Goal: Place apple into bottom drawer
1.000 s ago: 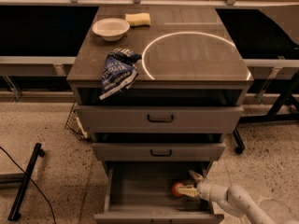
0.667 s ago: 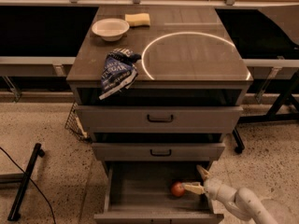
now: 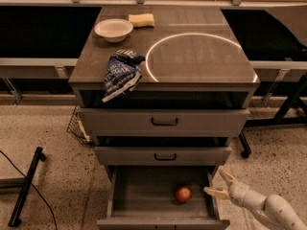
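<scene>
The apple (image 3: 183, 194), small, round and orange-red, lies on the floor of the bottom drawer (image 3: 144, 195), toward its right side. The bottom drawer is pulled out, lowest of three grey drawers. My gripper (image 3: 217, 183) is at the drawer's right wall, just right of the apple and apart from it. Its fingers (image 3: 214, 192) are spread and hold nothing. The white arm runs off to the lower right.
On the cabinet top are a white bowl (image 3: 113, 29), a yellow sponge (image 3: 142, 20) and a blue chip bag (image 3: 121, 74) at the front left edge. Two closed drawers with black handles (image 3: 164, 122) sit above. A black stand (image 3: 26, 186) and cable lie on the floor at left.
My gripper has drawn back from the apple to the right, out toward the drawer's right wall. The apple stays in the drawer.
</scene>
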Controlling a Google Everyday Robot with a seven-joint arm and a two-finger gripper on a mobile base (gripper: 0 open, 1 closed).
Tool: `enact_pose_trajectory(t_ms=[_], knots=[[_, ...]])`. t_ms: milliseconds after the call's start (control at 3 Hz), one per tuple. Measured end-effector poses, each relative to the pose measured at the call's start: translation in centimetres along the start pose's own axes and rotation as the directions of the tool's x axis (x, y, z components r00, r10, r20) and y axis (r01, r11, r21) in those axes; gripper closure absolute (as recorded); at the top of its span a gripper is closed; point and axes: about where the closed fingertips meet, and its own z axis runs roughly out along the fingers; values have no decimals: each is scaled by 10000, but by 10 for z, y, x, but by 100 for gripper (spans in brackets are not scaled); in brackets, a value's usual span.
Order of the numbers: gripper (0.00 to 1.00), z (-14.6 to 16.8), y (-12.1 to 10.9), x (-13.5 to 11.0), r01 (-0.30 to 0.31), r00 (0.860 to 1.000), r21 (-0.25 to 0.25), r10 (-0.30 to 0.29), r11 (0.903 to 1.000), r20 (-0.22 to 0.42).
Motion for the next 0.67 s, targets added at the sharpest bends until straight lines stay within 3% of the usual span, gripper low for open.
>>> enact_pose_trajectory(t_ms=[333,667], knots=[[22,-53,-22,-3,88,9900,605,-3,9981,-1407],[19,-106,-40,-30,361,9808,1165,-128,9925,-1948]])
